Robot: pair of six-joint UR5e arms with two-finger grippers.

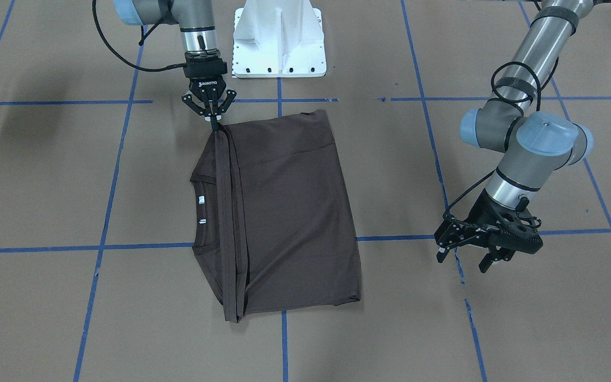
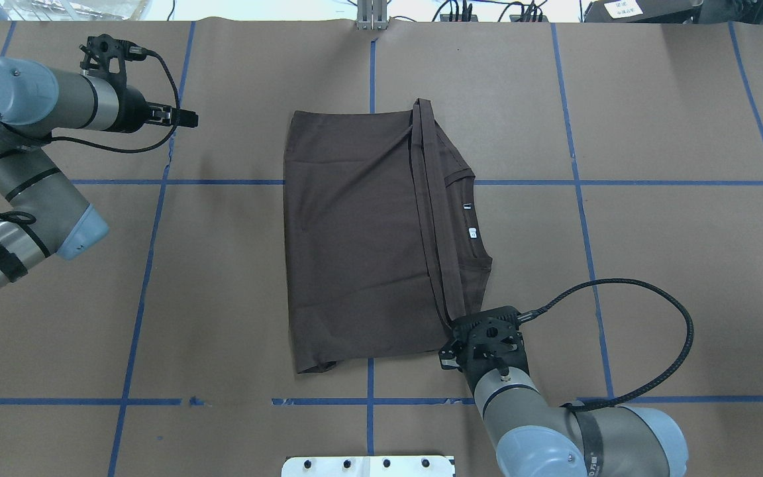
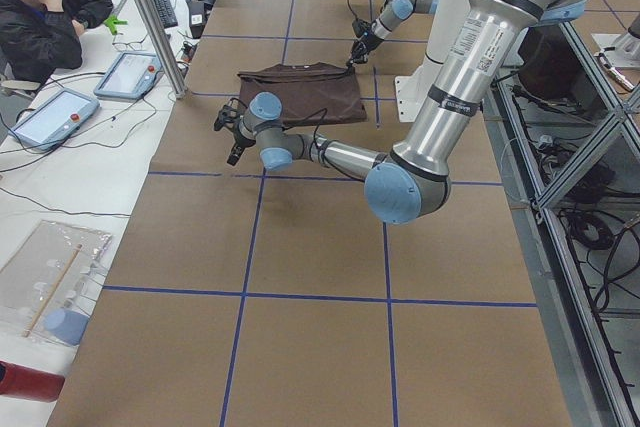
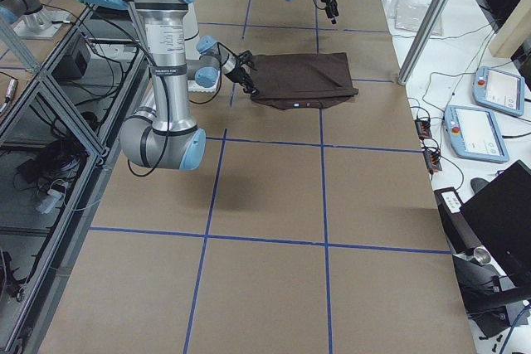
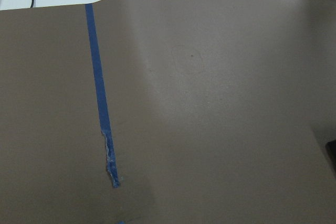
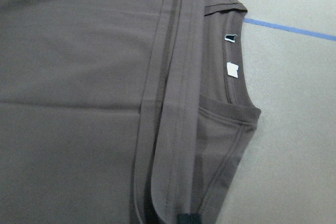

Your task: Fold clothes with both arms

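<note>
1. White pedestal (image 1: pixel 279 42): stands nearest the robot, just short of the T-shirt's (image 1: pixel 289 212) near edge.
2. Right gripper (image 1: pixel 213 123): closed on the T-shirt's near right corner, pinching the end of the doubled hem band (image 1: pixel 227 212).
3. T-shirt: lies folded flat on the brown table (image 1: pixel 35 175). The hem band runs across it from near edge to far edge. The collar (image 1: pixel 204 183), with two small white labels, projects beyond the band on the right.
4. Left gripper (image 1: pixel 463 260): jaws apart and holding nothing. It is well apart from the T-shirt, to its left, level with the far edge.
</note>
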